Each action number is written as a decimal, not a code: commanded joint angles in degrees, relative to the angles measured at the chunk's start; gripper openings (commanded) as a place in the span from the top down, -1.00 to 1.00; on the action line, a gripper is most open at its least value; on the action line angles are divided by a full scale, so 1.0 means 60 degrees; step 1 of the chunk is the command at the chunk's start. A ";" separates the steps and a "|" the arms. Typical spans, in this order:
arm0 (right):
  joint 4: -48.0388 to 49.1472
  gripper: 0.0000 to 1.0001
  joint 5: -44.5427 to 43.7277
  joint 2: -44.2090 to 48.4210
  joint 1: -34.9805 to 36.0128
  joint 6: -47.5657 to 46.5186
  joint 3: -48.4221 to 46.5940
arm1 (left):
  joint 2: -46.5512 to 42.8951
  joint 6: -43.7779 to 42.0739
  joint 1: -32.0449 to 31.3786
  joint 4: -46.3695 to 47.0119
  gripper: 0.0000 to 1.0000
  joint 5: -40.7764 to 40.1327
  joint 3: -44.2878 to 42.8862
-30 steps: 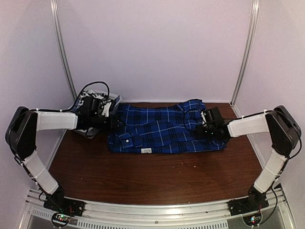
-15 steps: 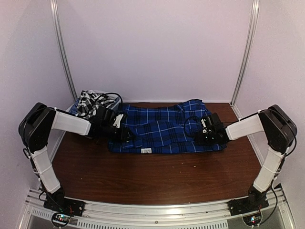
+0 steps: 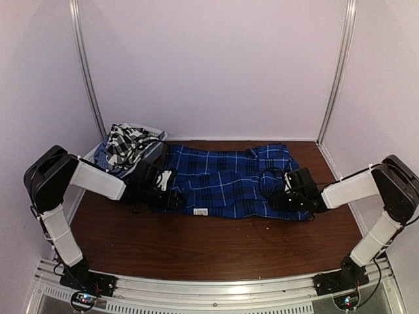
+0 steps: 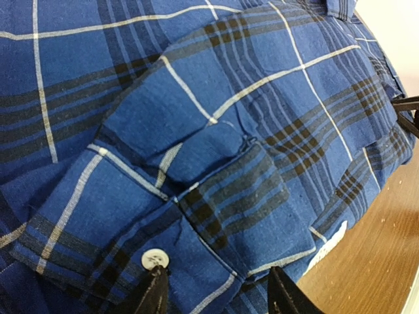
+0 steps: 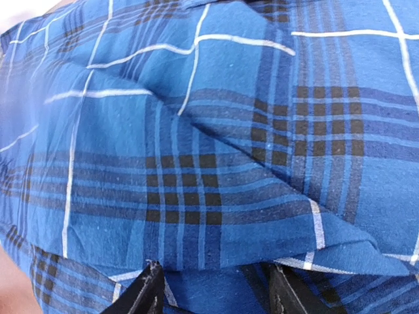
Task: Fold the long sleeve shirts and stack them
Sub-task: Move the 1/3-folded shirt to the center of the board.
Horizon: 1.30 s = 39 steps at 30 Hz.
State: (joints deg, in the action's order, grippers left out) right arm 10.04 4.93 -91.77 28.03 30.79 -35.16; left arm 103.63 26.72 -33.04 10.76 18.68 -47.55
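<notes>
The left claw (image 3: 173,197) has swung away from the white plastic mesh basket (image 3: 156,135) and now bites the cuffed, buttoned corner of the soft royal blue and navy plaid long sleeve shirt (image 3: 229,183). The right claw (image 3: 280,200) pinches a folded edge at the other end. Each claw stands partly apart with thick cloth filling the gap (a grip, I judge). Together they have dragged the shirt, stretched between them, nearer the bases across the dark brown wooden table (image 3: 209,252). The black-and-white checked shirt (image 3: 124,140) waits in the basket, beyond and outboard of the left claw. They are probably squaring the shirt up for the next fold.
</notes>
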 commanded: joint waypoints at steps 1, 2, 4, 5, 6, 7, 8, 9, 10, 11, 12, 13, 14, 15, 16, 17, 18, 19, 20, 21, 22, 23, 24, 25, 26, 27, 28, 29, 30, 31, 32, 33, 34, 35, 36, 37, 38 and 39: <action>-0.1264 -0.11 0.0238 0.0505 0.0575 0.1236 0.1037 | -0.0428 0.0552 -0.0536 -0.0888 -0.07 -0.0794 0.1030; -0.1308 -0.10 0.0108 0.0689 0.0653 0.1380 0.1203 | -0.0559 0.0644 -0.0620 -0.0976 -0.07 -0.0977 0.1204; -0.1560 -0.10 -0.0283 0.1063 0.0822 0.1633 0.1437 | -0.0907 0.0853 -0.0772 -0.1097 -0.07 -0.1313 0.1592; -0.1727 -0.10 -0.0485 0.1227 0.0920 0.1706 0.1516 | -0.1075 0.0976 -0.0845 -0.1105 -0.07 -0.1377 0.1818; -0.1979 -0.10 -0.0644 0.1405 0.1004 0.1795 0.1598 | -0.1258 0.1089 -0.0926 -0.1094 -0.07 -0.1440 0.2049; -0.2155 -0.10 -0.0739 0.1563 0.1095 0.1876 0.1692 | -0.1439 0.1209 -0.1002 -0.1099 -0.07 -0.1492 0.2285; -0.2256 -0.10 -0.0773 0.1749 0.1200 0.1972 0.1794 | -0.1626 0.1314 -0.1059 -0.1112 -0.07 -0.1541 0.2487; -0.2309 -0.10 -0.0777 0.1925 0.1284 0.2103 0.1918 | -0.1805 0.1418 -0.1137 -0.1127 -0.07 -0.1611 0.2708; -0.2357 -0.10 -0.0777 0.2089 0.1386 0.2199 0.2058 | -0.1991 0.1532 -0.1207 -0.1152 -0.07 -0.1674 0.2913; -0.2402 -0.10 -0.0778 0.2273 0.1543 0.2340 0.2209 | -0.2186 0.1636 -0.1275 -0.1170 -0.07 -0.1745 0.3104; -0.2435 -0.10 -0.0778 0.2441 0.1670 0.2448 0.2351 | -0.2366 0.1761 -0.1380 -0.1172 -0.07 -0.1814 0.3294; -0.2500 -0.10 -0.0975 0.2624 0.1786 0.2564 0.2482 | -0.2564 0.1901 -0.1503 -0.1185 -0.07 -0.1927 0.3477; -0.2563 -0.09 -0.1042 0.2807 0.1929 0.2679 0.2588 | -0.2752 0.2021 -0.1671 -0.1231 -0.07 -0.2047 0.3689; -0.2693 -0.09 -0.1118 0.2989 0.2053 0.2833 0.2682 | -0.2976 0.2235 -0.1878 -0.1312 -0.07 -0.2253 0.3825; -0.2794 -0.09 -0.1183 0.3178 0.2176 0.2925 0.2782 | -0.3097 0.2423 -0.2135 -0.1406 -0.07 -0.2472 0.3933; -0.2859 -0.09 -0.1220 0.3358 0.2294 0.3077 0.2892 | -0.3295 0.2615 -0.2381 -0.1500 -0.07 -0.2679 0.4040; -0.2963 -0.09 -0.1232 0.3558 0.2424 0.3203 0.2939 | -0.3429 0.2830 -0.2659 -0.1589 -0.07 -0.2854 0.4118; -0.3104 -0.08 -0.1303 0.3771 0.2562 0.3305 0.2971 | -0.3550 0.3042 -0.2894 -0.1666 -0.07 -0.2958 0.4193; -0.3281 -0.08 -0.1427 0.3986 0.2692 0.3372 0.2939 | -0.3685 0.3225 -0.3102 -0.1742 -0.07 -0.3207 0.4247; -0.3493 -0.09 -0.1571 0.4239 0.2833 0.3416 0.2859 | -0.3850 0.3388 -0.3273 -0.1749 -0.08 -0.3368 0.4285; -0.3712 -0.10 -0.1713 0.4468 0.2906 0.3436 0.2732 | -0.4021 0.3527 -0.3384 -0.1750 -0.08 -0.3507 0.4304; -0.3974 -0.11 -0.1848 0.4725 0.2935 0.3396 0.2587 | -0.4176 0.3621 -0.3455 -0.2019 -0.09 -0.3642 0.4303; -0.4197 -0.12 -0.1990 0.4964 0.2944 0.3305 0.2383 | -0.4371 0.3653 -0.3471 -0.2134 -0.10 -0.3770 0.4266; -0.4415 -0.14 -0.2203 0.5255 0.2941 0.3197 0.2158 | -0.4538 0.3659 -0.3473 -0.2281 -0.11 -0.3968 0.4190; -0.4644 -0.16 -0.2415 0.5454 0.2945 0.3058 0.1890 | -0.4733 0.3632 -0.3473 -0.2485 -0.13 -0.4234 0.4071; -0.4830 -0.19 -0.2716 0.5596 0.2945 0.2858 0.1617 | -0.4900 0.3576 -0.3473 -0.2706 -0.14 -0.4516 0.3895; -0.5002 -0.23 -0.3005 0.5679 0.2921 0.2635 0.1348 | -0.5073 0.3495 -0.3468 -0.2935 -0.16 -0.4931 0.3699; -0.5190 -0.28 -0.3326 0.5690 0.2875 0.2351 0.1035 | -0.5221 0.3420 -0.3473 -0.3162 -0.18 -0.5243 0.3497; -0.5358 -0.35 -0.3585 0.5636 0.2803 0.2067 0.0721 | -0.5373 0.3351 -0.3473 -0.3340 -0.22 -0.5534 0.3283; -0.5503 -0.40 -0.3771 0.5532 0.2609 0.1754 0.0438 | -0.5515 0.3246 -0.3472 -0.3476 -0.30 -0.5803 0.3113; -0.5555 -0.44 -0.3891 0.5371 0.2433 0.1419 0.0137 | -0.5650 0.3138 -0.3473 -0.3596 -0.41 -0.6055 0.2883; -0.5541 -0.48 -0.3965 0.5201 0.2249 0.0992 -0.0192 | -0.5779 0.3075 -0.3473 -0.3726 -0.57 -0.6308 0.2708; -0.5490 -0.52 -0.4018 0.5004 0.2016 0.0679 -0.0414 | -0.5879 0.2982 -0.3473 -0.3804 -0.68 -0.6535 0.2573; -0.5416 -0.55 -0.4022 0.4809 0.1765 0.0398 -0.0610 | -0.5964 0.2887 -0.3473 -0.3829 -0.78 -0.6728 0.2433; -0.5271 -0.57 -0.3977 0.4546 0.1507 0.0149 -0.0763 | -0.6017 0.2796 -0.3470 -0.3825 -0.91 -0.6921 0.2306; -0.5088 -0.58 -0.3856 0.4356 0.1193 -0.0126 -0.0879 | -0.6058 0.2693 -0.3456 -0.3817 -0.95 -0.7086 0.2169; -0.4882 -0.60 -0.3551 0.4184 0.0880 -0.0351 -0.0974 | -0.6075 0.2572 -0.3458 -0.3819 -0.95 -0.7244 0.2014; -0.4611 -0.60 -0.3234 0.4000 0.0519 -0.0575 -0.1037 | -0.6091 0.2476 -0.3446 -0.3807 -0.95 -0.7388 0.1856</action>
State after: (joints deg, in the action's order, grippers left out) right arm -19.38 -15.62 -64.01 37.19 35.88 -39.62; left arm 68.20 44.56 -53.89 -11.05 -18.59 -32.64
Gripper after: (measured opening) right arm 0.790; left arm 0.971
